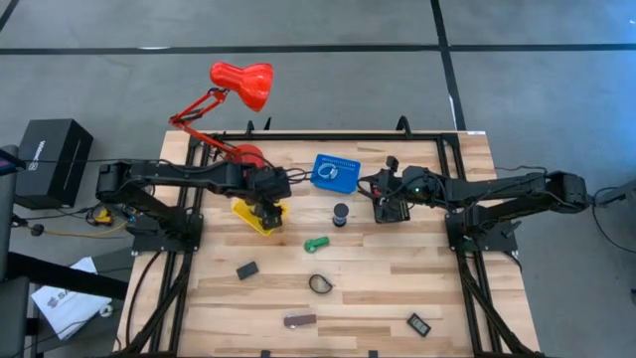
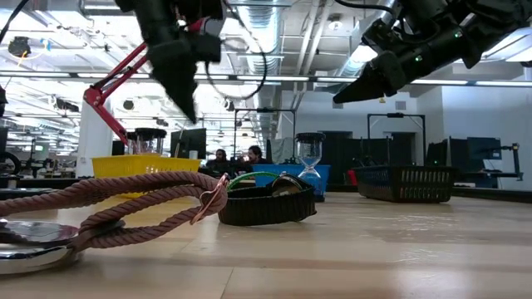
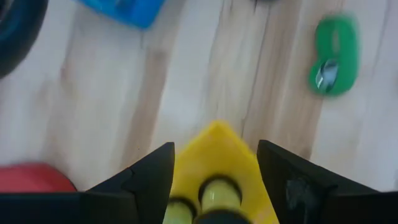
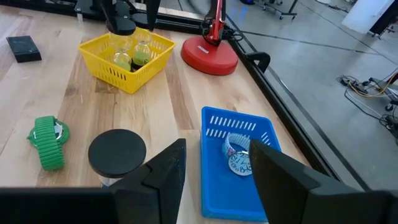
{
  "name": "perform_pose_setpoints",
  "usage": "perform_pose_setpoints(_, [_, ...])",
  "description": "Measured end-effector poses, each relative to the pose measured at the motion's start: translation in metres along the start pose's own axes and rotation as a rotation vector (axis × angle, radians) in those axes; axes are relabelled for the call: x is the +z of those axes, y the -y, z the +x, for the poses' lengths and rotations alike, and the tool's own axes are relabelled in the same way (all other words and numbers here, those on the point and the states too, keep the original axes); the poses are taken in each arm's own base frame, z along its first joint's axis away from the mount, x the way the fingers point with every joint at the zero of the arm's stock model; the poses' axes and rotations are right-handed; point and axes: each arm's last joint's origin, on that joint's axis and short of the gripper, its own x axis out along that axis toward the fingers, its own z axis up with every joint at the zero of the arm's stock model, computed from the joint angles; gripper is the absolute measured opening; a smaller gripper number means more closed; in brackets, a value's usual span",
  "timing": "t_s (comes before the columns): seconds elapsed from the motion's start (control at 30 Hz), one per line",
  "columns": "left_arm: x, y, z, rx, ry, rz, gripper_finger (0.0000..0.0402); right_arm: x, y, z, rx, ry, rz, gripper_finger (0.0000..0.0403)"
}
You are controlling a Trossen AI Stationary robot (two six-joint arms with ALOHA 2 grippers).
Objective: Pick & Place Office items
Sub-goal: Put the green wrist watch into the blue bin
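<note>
The left gripper (image 1: 268, 209) hangs over the yellow slatted plastic basket (image 1: 256, 215), its two dark fingers (image 3: 146, 177) spread with nothing between them; its arm reaches level across the wooden slatted desk (image 1: 378, 288) from the left edge. The left wrist view looks down on a corner of that basket and two yellowish hourglasses (image 3: 211, 199) lying in it, cut off by the frame. The right gripper (image 1: 388, 204) sits beside the blue slatted plastic basket (image 1: 334, 171), over the black mesh basket (image 2: 405, 183), fingers (image 4: 165, 171) parted and empty; its arm stretches in from the right edge, wrist bent down.

In the right wrist view a round watch face with a pale strap (image 4: 237, 155) lies in the blue basket, and the yellow basket holds two small hourglasses, both with yellow-green sand, hard to make out. A black round-topped cylinder (image 1: 341, 213) stands upright between the grippers. Near it the green watch-like strap (image 1: 315, 243) lies flat, long axis running left to right in the high view. Farther toward the front edge lie a small black block (image 1: 246, 269), tilted; a black loop (image 1: 319, 283); a brownish bar (image 1: 299, 320), lengthwise left to right; and a black block (image 1: 418, 323) at an angle. The low view's foreground shows a twisted reddish rope (image 2: 125, 203), its end cut off. The red desk lamp (image 1: 238, 85) leans out behind the yellow basket
</note>
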Motion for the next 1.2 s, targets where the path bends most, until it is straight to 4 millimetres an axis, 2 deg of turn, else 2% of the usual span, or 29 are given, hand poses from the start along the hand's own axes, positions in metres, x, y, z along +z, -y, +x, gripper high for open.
perform_pose_setpoints(0.3, [0.024,-0.001,-0.013,-0.021,0.269,-0.042,0.0231,0.0,-0.003,0.0,0.012,0.001,0.118,0.0168])
perform_pose_setpoints(0.57, [0.031,0.004,-0.017,-0.036,0.357,-0.044,0.0215,0.004,-0.018,-0.003,0.075,0.018,0.125,0.0183])
perform_pose_setpoints(0.87, [0.03,0.033,-0.022,-0.097,0.378,0.022,0.0209,0.012,-0.036,-0.009,0.15,0.087,0.11,0.0223])
perform_pose_setpoints(1.2, [0.031,0.068,-0.028,-0.204,0.447,-0.021,0.0209,0.017,-0.046,-0.013,0.193,0.124,0.101,0.0222])
